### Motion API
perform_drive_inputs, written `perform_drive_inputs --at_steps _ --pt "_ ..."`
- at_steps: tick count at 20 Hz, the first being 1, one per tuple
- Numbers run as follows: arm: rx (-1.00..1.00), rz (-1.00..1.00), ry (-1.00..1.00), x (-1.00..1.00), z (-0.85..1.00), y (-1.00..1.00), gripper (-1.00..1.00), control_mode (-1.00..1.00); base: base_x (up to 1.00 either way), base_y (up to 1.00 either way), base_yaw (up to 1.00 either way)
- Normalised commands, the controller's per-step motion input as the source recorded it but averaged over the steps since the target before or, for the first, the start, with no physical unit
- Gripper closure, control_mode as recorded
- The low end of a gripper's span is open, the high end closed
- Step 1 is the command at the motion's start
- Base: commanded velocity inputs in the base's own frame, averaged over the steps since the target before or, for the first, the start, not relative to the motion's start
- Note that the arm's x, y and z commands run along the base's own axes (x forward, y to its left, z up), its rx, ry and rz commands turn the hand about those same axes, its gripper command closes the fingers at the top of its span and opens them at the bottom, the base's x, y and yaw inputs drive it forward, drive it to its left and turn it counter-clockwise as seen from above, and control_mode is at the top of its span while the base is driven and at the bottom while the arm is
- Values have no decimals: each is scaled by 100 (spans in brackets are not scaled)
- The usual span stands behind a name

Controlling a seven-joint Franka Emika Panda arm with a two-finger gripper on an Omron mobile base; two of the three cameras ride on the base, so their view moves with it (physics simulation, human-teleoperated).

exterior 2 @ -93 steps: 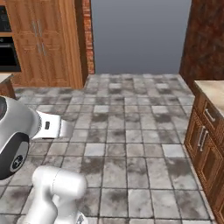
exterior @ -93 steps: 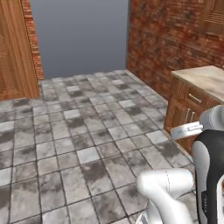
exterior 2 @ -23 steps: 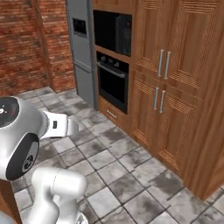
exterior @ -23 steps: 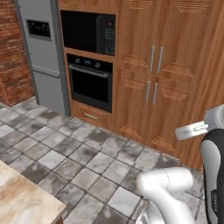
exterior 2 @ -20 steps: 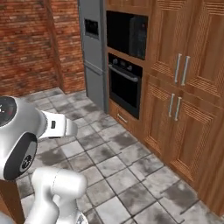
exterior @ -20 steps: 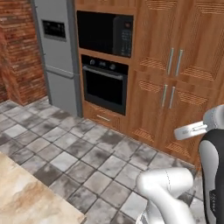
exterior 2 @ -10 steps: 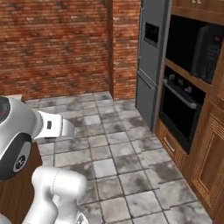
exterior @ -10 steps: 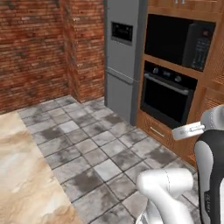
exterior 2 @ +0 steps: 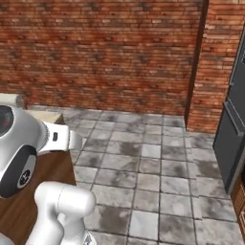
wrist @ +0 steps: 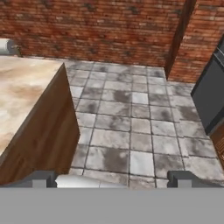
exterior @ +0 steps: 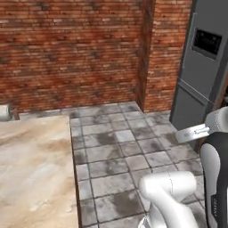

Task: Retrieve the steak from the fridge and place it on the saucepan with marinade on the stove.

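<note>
Base swings round: whole view has shifted from oven and wooden cabinets to brick wall (exterior: 80, 49), so the camera moved, not the things. Fridge (exterior: 202, 67) now at right edge, door closed; steak presumably inside, unseen. Island counter (exterior: 33, 169) near left. Tool (wrist: 111, 179) wide, empty. Approach to fridge not yet lined up.

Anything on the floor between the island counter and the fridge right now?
No. In the left base view, only bare grey floor tiles lie between the counter and the closed fridge; the hand view shows the same open stretch.
</note>
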Motion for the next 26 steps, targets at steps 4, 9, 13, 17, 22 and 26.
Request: perform_drive_inputs --at_steps 4,9,13,17,22,26 --pt "0 0 0 0 0 0 -100 100 100 -58 5" --pt "0 0 0 0 0 0 -100 100 93 -22 -3" --pt "0 0 0 0 0 0 -100 100 98 0 -15" --pt "0 0 0 0 0 0 -100 100 100 0 -24" --pt "0 0 0 0 0 0 -100 100 98 0 -32" --pt "0 0 0 0 0 0 -100 100 72 0 -36"
